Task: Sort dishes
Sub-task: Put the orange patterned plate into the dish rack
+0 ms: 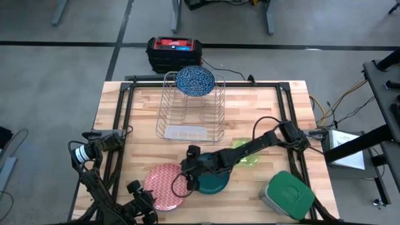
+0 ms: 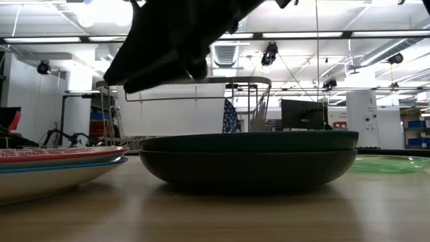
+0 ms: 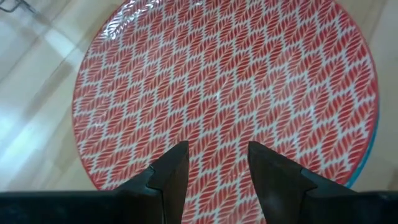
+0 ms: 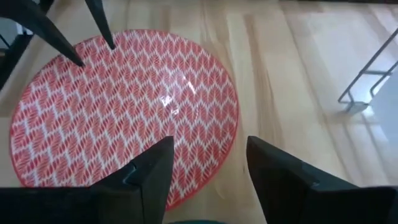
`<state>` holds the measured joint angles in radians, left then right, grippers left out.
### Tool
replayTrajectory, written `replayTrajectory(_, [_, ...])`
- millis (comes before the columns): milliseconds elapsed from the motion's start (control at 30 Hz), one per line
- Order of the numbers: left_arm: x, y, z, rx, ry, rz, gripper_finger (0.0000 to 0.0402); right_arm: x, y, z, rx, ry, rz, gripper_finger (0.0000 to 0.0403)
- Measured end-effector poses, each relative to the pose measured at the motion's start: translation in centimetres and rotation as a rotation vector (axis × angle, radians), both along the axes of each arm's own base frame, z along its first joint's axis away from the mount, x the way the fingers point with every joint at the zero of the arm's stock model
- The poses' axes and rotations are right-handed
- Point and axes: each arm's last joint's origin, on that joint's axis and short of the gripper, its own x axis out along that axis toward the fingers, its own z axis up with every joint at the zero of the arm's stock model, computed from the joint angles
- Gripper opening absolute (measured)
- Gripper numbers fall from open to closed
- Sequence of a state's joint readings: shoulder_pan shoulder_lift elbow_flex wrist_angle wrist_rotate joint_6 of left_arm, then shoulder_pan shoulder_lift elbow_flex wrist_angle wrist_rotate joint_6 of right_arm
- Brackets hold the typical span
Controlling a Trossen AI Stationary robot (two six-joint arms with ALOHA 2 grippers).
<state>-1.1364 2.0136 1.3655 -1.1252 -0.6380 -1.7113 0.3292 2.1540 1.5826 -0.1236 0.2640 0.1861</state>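
Observation:
A red-patterned plate (image 1: 165, 186) lies near the table's front edge, on top of a light blue plate (image 2: 60, 166) and a white one (image 2: 40, 183). Right of this stack sits a dark green plate (image 1: 212, 183). My left gripper (image 3: 217, 158) is open, its fingers over the red plate's near part with nothing between them. My right gripper (image 4: 208, 162) is also open and hangs between the red plate (image 4: 124, 118) and the dark green plate (image 2: 248, 161), touching neither. A blue-speckled plate (image 1: 195, 81) stands upright in the wire rack (image 1: 190, 112). The neon-green dish (image 1: 249, 154) lies under my right arm.
A grey container with a green lid (image 1: 287, 194) stands at the front right corner. A white piece (image 1: 184, 132) lies at the rack's near end. A black and red box (image 1: 175, 53) sits beyond the far edge. Bare wood shows between the rack and the plates.

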Motion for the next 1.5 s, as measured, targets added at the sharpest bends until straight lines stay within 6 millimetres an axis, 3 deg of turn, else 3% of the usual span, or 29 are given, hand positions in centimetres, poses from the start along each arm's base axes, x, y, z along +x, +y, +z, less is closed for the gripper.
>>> replayTrajectory(333, [0.1,-0.2,-0.2,-0.059,-0.04,0.058,0.0155,0.2,-0.1,-1.5,-0.021,0.037,0.005,0.0215])
replayTrajectory(633, [0.4,-0.7,-2.2,-0.057,-0.044,0.09,0.0155,0.6,-0.8,-2.3,-0.036,0.045,-0.002,0.0229])
replayTrajectory(900, [0.4,-0.8,-2.9,-0.047,-0.06,0.106,0.0155,1.2,-1.8,-3.7,-0.028,0.062,-0.016,0.0223])
replayTrajectory(1500, [0.5,-0.7,-4.2,0.013,-0.102,0.128,0.0155,1.5,-2.6,-3.8,0.028,0.065,-0.02,0.0224])
